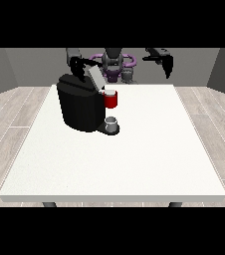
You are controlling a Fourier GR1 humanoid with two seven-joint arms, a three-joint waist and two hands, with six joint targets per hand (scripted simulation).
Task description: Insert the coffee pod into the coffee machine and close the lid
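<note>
A black coffee machine [79, 106] stands on the white table [119, 159], left of the middle. Its grey lid [95, 77] is tilted up and open at the back. A red pod holder [111, 98] sticks out at the machine's front right, with a pale round top showing in it. A small grey cup [112, 124] sits on the machine's base below it. The hand at the view's left [77, 67] hovers just behind the raised lid. The hand at the view's right [168, 63] hangs in the air, far from the machine, fingers pointing down.
The robot's torso [113, 64] stands behind the table's far edge. Wooden floor surrounds the table. The table's front and right parts carry no objects.
</note>
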